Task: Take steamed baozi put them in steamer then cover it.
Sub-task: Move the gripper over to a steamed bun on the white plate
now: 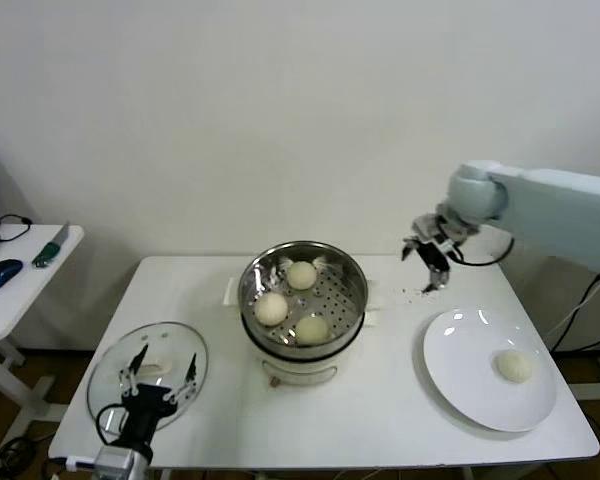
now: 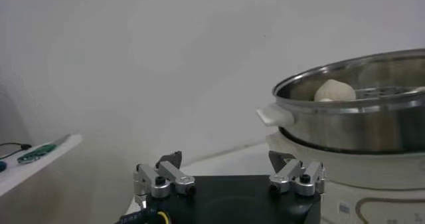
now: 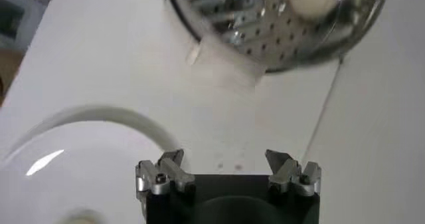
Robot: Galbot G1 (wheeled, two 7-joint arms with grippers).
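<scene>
Steamed baozi, smooth cream-white buns: you have three (image 1: 271,308) in the shiny perforated steel steamer (image 1: 352,275), one (image 1: 514,365) on the white plate (image 1: 460,385). Right gripper (image 1: 426,262) and left gripper (image 1: 158,384) both gape, holding nothing.

The head camera looks forward and down from above the near edge of the tabletop (image 1: 380,420), taking in the whole steamer (image 1: 302,300) and white plate (image 1: 470,385). The left wrist camera sits low, nearly level, facing the steamer (image 2: 358,112) side-on from close by. The right wrist camera looks almost straight down, sharing the steamer (image 3: 279,19) and, seemingly, the plate's rim (image 3: 99,115).
</scene>
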